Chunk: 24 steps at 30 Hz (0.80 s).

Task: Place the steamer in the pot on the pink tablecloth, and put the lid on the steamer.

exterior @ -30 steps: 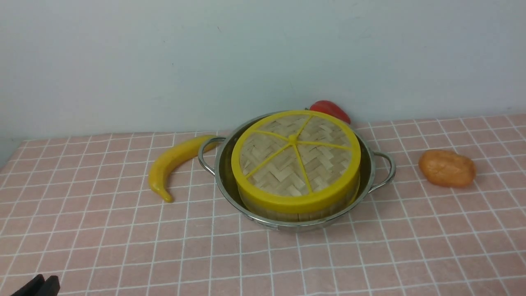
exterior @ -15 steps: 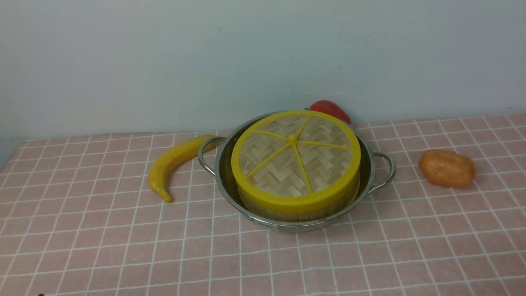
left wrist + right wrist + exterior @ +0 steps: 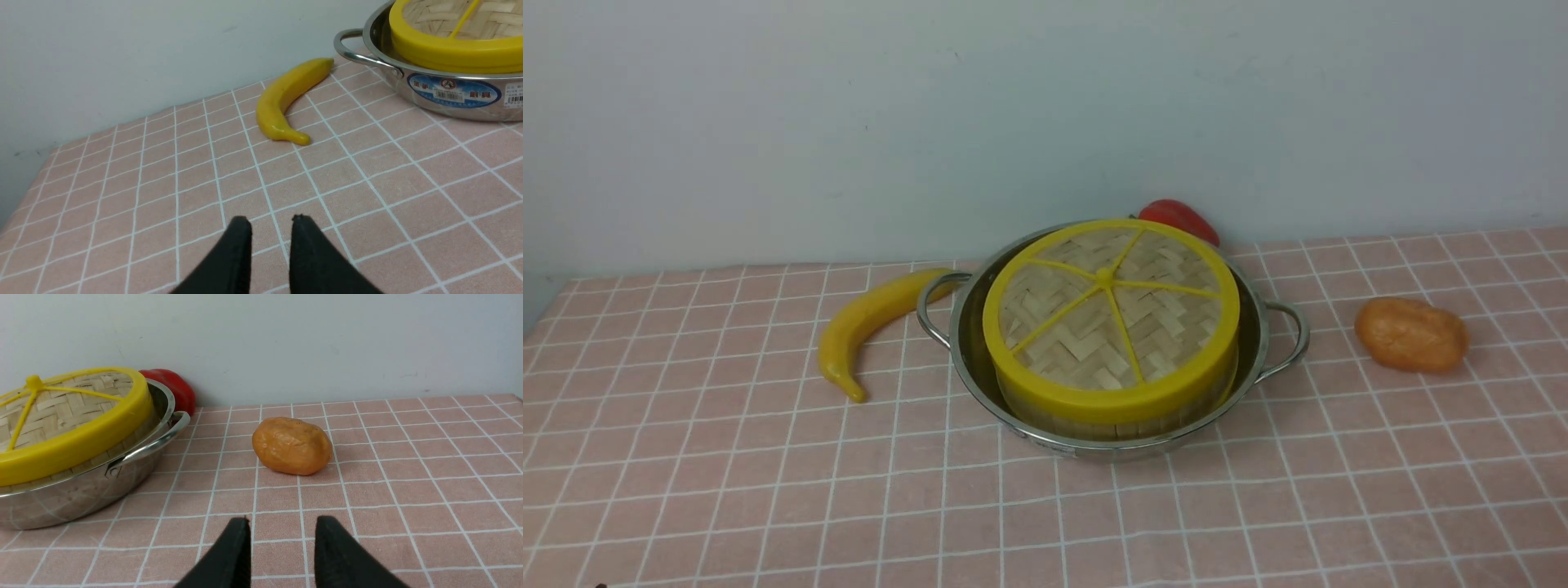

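- The left gripper (image 3: pixel 269 222) hangs low over the cloth (image 3: pixel 367 171), jaws a narrow gap apart with nothing between them; the banana (image 3: pixel 282 102) lies ahead of it, the pot (image 3: pixel 449 92) beyond that.
- The right gripper (image 3: pixel 282 524) is likewise low over the cloth, jaws somewhat wider and holding nothing, with the orange lump (image 3: pixel 292 446) ahead and the pot off to one side.
- Neither gripper shows in the front view.
- In the front view the steamer (image 3: pixel 1119 420) sits inside the pot (image 3: pixel 1262 327), its bamboo wall showing below the lid (image 3: pixel 1111 314), which covers it with the yellow rim seated all round.
- The pot stands on the cloth (image 3: pixel 768 490), with the red pepper (image 3: pixel 1178 219) behind it.
- Judged from this, both placements look done and the step in hand is parking the arms.
- To do it well, each arm should stay well apart from the pot handles and the banana, so the lid is not jarred.
- The lid looks slightly higher at the back, so a nudge could tip it.
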Tool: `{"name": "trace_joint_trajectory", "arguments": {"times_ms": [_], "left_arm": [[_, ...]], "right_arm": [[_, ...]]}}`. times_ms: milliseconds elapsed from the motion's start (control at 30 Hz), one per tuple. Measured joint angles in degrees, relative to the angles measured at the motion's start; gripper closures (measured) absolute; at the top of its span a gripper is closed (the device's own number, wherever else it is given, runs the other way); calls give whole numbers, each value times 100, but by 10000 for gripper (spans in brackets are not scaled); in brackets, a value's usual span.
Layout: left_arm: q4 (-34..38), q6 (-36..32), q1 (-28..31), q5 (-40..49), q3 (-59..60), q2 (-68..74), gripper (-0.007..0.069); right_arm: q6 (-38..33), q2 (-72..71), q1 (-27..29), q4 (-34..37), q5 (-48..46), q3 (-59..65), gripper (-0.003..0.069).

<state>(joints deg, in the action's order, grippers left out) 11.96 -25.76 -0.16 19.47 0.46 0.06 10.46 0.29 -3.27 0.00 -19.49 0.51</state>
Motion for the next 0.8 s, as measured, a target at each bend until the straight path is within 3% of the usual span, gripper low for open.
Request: {"name": "trace_joint_trajectory", "arguments": {"times_ms": [267,800], "left_arm": [[-447,1040,0,0,0,0,482],[-468,1109,0,0,0,0,454]], "right_arm": [[0,0,0,0,0,0,416],[0,0,0,0,0,0,416]]}}
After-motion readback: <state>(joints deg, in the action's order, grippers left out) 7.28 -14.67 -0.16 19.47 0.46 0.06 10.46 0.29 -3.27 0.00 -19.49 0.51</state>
